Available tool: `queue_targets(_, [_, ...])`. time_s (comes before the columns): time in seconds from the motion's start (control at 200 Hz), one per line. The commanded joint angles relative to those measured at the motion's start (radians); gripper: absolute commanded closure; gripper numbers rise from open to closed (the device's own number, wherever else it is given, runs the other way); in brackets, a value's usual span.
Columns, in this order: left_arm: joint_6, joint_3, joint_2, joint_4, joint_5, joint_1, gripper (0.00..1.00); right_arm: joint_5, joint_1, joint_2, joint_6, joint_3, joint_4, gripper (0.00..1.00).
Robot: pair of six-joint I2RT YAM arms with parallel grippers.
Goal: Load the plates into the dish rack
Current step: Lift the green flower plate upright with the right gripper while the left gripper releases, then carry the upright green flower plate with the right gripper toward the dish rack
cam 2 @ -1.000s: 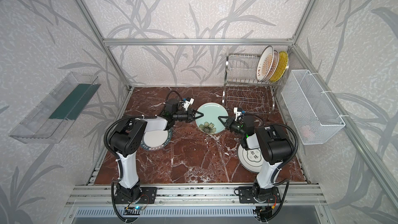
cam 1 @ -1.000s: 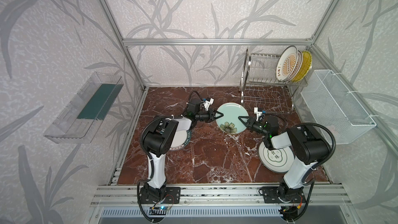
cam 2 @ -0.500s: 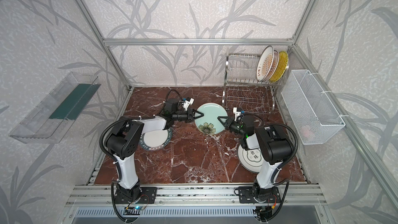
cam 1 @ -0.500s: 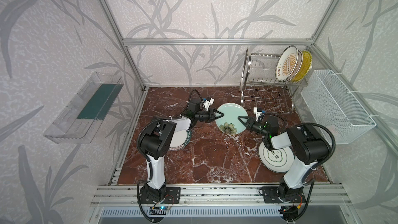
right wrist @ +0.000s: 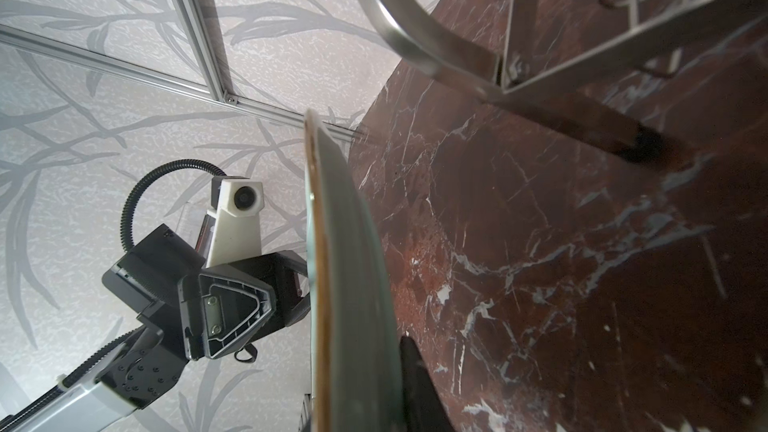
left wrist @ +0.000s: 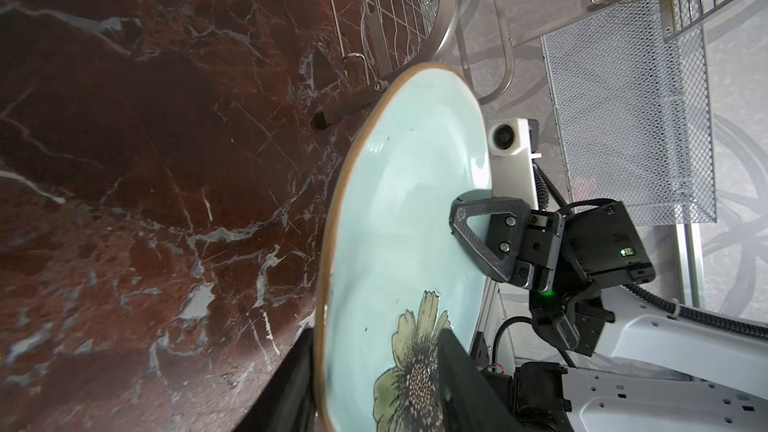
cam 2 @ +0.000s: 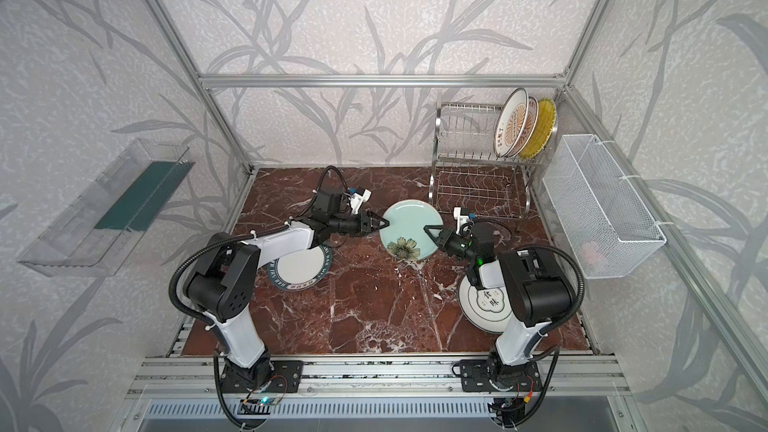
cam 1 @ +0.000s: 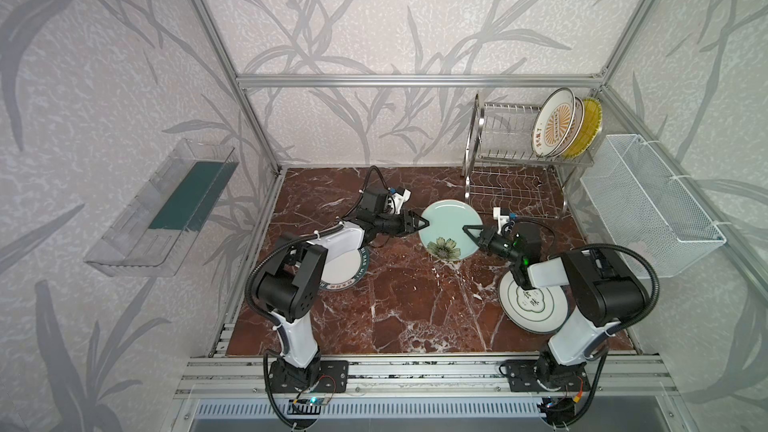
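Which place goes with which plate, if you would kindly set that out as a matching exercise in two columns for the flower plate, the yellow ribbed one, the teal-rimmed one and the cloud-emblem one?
Things
1. pale green flower plate
2. yellow ribbed plate
3. teal-rimmed lettered plate
4. cloud-emblem plate

Places
A. standing in the upper tier of the dish rack
B. flat on the table, at the right of both top views
C. gripped at its rim by the right claw
D. flat on the table, at the left of both top views

Pairs: 1-C, 2-A, 3-D, 4-B
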State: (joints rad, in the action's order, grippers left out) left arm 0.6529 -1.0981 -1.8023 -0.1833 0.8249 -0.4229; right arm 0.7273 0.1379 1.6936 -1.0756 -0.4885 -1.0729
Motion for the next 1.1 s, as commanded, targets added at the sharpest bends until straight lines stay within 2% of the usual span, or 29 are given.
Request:
queue_targets(0.0, [-0.057, -0.031, 0.047, 0.066, -0.055, -0.002, 0.55, -0.012, -0.007, -0.11, 0.088, -0.03, 0.055, 1.0])
queue_targets(0.425, [-0.076, -0.004, 0.093, 0.079, -0.094, 0.006, 0.55, -0.055, -0.038, -0.382, 0.283, -0.137, 0.465, 1.0])
queue_targets(0.77, [-0.077, 0.008, 0.108, 0.066, -0.068, 0.007, 0.55, -0.06, -0.095, -0.5, 0.353, -0.289, 0.63, 1.0])
queue_targets(1.095, [-0.073, 0.011, 0.114, 0.064, -0.07, 0.006, 0.55, -0.046, -0.191, -0.552, 0.342, -0.431, 0.67, 1.0])
